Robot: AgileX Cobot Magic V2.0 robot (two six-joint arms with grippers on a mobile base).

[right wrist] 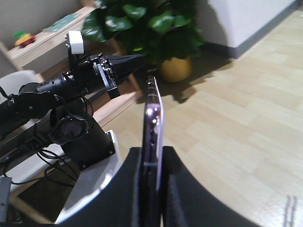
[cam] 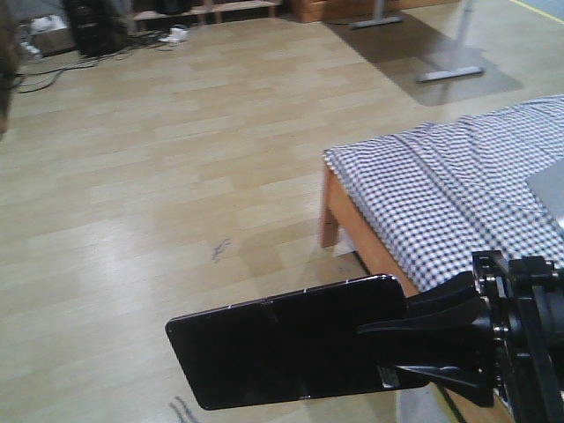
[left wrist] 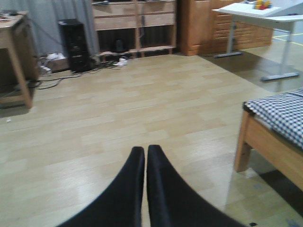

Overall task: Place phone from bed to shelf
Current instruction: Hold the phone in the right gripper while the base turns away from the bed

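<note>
The flat glossy black phone [cam: 282, 348] hangs over the wooden floor, left of the bed's corner. My right gripper [cam: 383, 339] is shut on its right end. In the right wrist view the phone [right wrist: 154, 113] stands edge-on between the two black fingers [right wrist: 180, 179]. The bed [cam: 458, 176] with its checked cover lies to the right, and its corner shows in the left wrist view [left wrist: 279, 111]. A light-wood plank shelf [right wrist: 47, 40] stands behind my left arm. My left gripper [left wrist: 145, 150] is shut on nothing and hangs above bare floor; the right wrist view shows it too [right wrist: 137, 61].
A grey part of my body shows over the bed at the right edge. Far off stand a wooden drawer unit [left wrist: 132, 23], a black computer tower [left wrist: 73, 45] with cables, a desk [left wrist: 14, 33] and a white table [left wrist: 265, 12]. A potted plant [right wrist: 175, 66] stands by the wall.
</note>
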